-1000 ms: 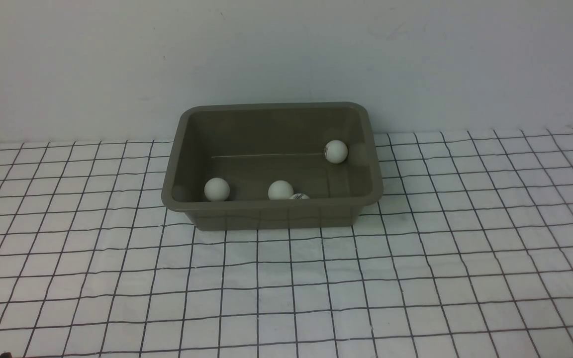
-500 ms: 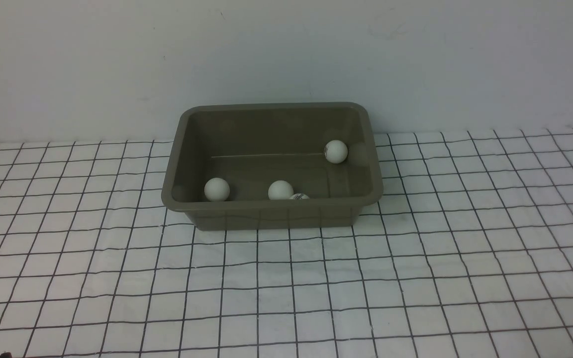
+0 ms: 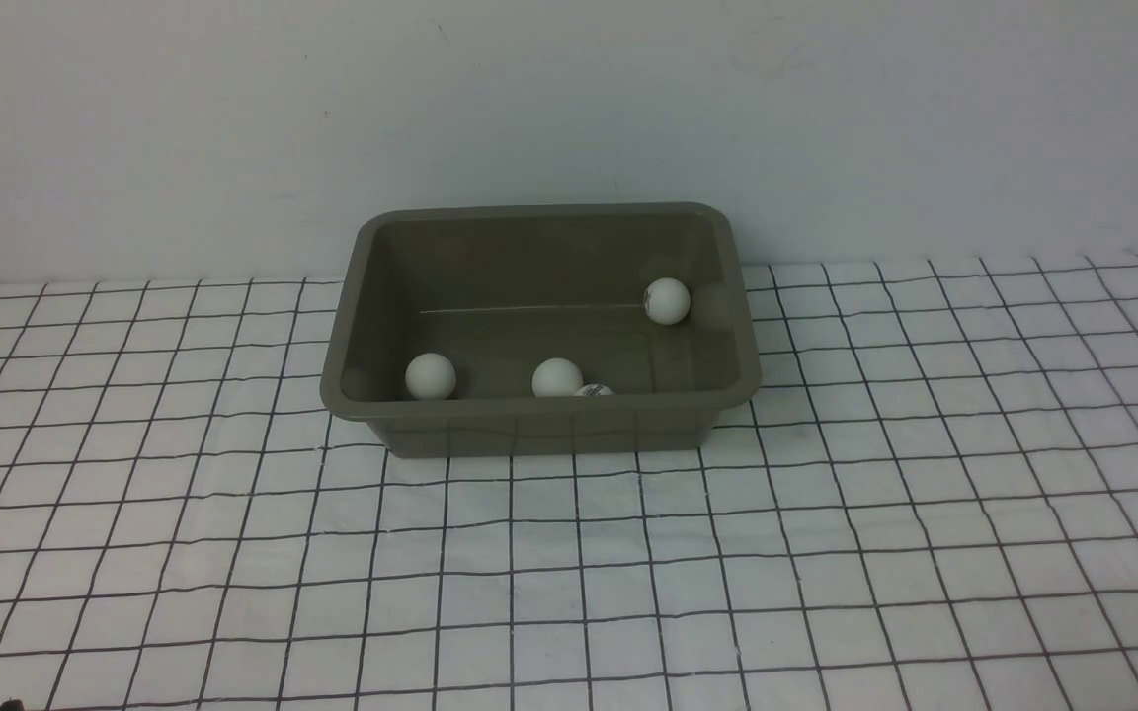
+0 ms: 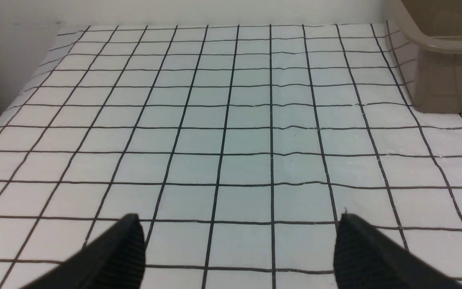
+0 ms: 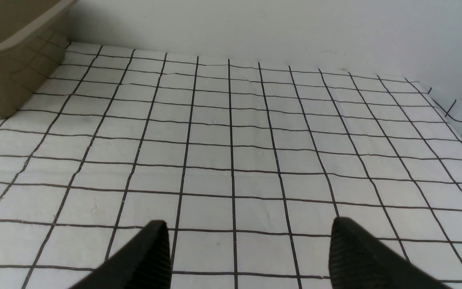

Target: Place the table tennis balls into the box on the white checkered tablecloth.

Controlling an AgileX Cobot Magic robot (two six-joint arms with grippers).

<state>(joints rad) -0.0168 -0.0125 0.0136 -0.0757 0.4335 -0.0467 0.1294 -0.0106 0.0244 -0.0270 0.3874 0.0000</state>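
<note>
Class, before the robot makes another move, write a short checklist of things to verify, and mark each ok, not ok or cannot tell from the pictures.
1. All four table tennis balls in the box: ok. One, a second, a third half hidden behind the near rim, a fourth by the far right corner.
2. No ball left on the white checkered tablecloth: ok in all views.
3. Left end effector open and empty: ok.
4. Right end effector open and empty: ok.
5. Box standing flat on the cloth: ok.
6. Both arms clear of the box: ok; neither shows in the front view.

White checkered tablecloth (image 3: 826,513), slightly wrinkled, olive-brown box (image 3: 539,431) on it
</note>
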